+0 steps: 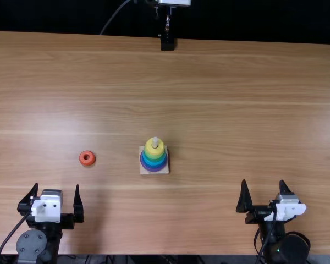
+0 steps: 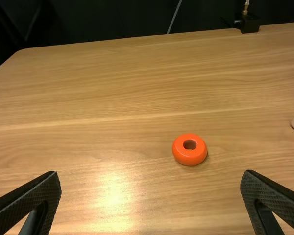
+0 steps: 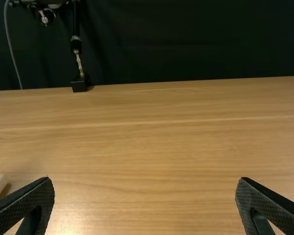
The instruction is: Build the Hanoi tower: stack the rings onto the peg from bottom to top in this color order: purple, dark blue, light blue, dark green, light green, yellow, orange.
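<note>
Left gripper (image 1: 56,185): near edge, fingers spread wide, pointing to 12 o'clock. Nothing between them; both fingertips bare in its wrist view.

Orange ring (image 1: 87,163): on the wooden table (image 1: 236,110), between 1 and 2 o'clock from the left gripper, apart from it. Lies flat, hole facing up, so the hole's axis is vertical. Round, no long axis in plan.

Peg (image 1: 155,142): at 3 o'clock from the orange ring, well apart. Long axis upright, tip sticking out above the stack. Square base (image 1: 166,171) flat on the table, sides roughly square to the table edges, corners near half past 1, 4, 7 and 10.

On the peg: purple ring (image 1: 154,169) at the bottom, then blue shades, then green, yellow ring (image 1: 154,151) on top. Rings sit level, narrowing upward. Can't separate every blue and green layer.

Black mount (image 1: 168,43): far edge, about 12 o'clock from the peg, metal rod rising from it.

Right gripper (image 1: 263,181): between 3 and 4 o'clock from the peg, well apart. Fingers wide, empty, pointing roughly to 12.
</note>
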Robot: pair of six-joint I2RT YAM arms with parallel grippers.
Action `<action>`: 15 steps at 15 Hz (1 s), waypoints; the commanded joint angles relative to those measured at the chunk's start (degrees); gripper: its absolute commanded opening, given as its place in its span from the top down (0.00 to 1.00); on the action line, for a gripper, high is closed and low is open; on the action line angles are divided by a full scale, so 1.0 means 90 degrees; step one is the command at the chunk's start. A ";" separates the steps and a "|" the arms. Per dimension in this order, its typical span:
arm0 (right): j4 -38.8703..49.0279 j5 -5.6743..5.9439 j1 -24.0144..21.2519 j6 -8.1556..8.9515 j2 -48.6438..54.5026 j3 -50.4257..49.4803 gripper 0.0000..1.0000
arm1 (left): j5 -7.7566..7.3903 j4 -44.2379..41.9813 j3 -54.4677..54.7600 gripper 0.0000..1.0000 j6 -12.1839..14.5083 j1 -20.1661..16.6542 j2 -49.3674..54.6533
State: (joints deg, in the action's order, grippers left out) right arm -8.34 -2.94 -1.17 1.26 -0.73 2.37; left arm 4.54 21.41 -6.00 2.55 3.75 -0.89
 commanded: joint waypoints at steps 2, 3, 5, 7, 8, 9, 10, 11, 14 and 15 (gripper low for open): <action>-0.0979 -0.0013 -0.0085 -0.0046 0.0081 -0.0166 0.00 | 0.0059 0.0492 0.0667 0.00 -0.0049 0.0003 0.0098; -0.1084 -0.0025 -0.0095 -0.0046 0.0081 -0.0166 0.00 | 0.0070 0.0492 0.0667 0.00 -0.0049 0.0003 0.0098; -0.1096 -0.0025 -0.0085 -0.0034 0.0081 -0.0166 0.00 | 0.0059 0.0492 0.0667 0.00 -0.0049 0.0003 0.0098; -0.1096 -0.0025 -0.0085 -0.0034 0.0081 -0.0166 0.00 | 0.0059 0.0492 0.0667 0.00 -0.0049 0.0003 0.0098; -0.1096 -0.0025 -0.0095 -0.0034 0.0081 -0.0166 0.00 | 0.0059 0.0492 0.0667 0.00 -0.0049 0.0003 0.0098; -0.1096 -0.0025 -0.0085 -0.0034 0.0081 -0.0166 0.00 | 0.0059 0.0492 0.0667 0.00 -0.0049 0.0003 0.0098; -0.1096 -0.0025 -0.0085 -0.0034 0.0081 -0.0166 0.00 | 0.0059 0.0492 0.0667 0.00 -0.0049 0.0003 0.0098; -0.1096 -0.0025 -0.0095 -0.0034 0.0081 -0.0166 0.00 | 0.0059 0.0492 0.0667 0.00 -0.0049 0.0003 0.0098; -0.1096 -0.0025 -0.0085 -0.0034 0.0081 -0.0166 0.00 | 0.0059 0.0492 0.0667 0.00 -0.0060 -0.0016 0.0098; -0.1096 -0.0025 -0.0095 -0.0034 0.0081 -0.0166 0.00 | 0.0023 0.0492 0.0667 0.00 -0.0049 -0.0016 0.0098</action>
State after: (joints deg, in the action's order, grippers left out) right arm -13.61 -2.98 -1.19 1.19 -0.73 4.21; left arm 4.49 21.39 -6.00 2.57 3.75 -0.89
